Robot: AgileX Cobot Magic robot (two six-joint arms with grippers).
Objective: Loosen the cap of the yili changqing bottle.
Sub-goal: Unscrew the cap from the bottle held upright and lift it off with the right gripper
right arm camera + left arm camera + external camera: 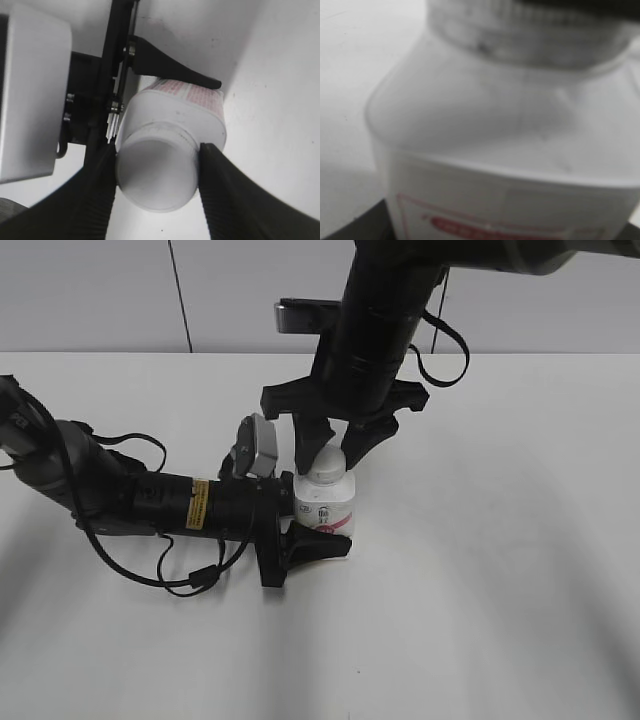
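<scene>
White table [520,570], grey wall [90,290], left claw [318,540] clamping bottle [325,502], right claw [335,450] pinching cap [324,473]

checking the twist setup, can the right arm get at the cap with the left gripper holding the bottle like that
Likely yes: the left gripper clamps only the bottle body, leaving the cap exposed, and the right gripper fingers already flank it.

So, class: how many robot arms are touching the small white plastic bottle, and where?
2. The left arm lies low, its jaws clamping the bottle body; the right arm reaches down, jaws closed on the white cap.
</scene>
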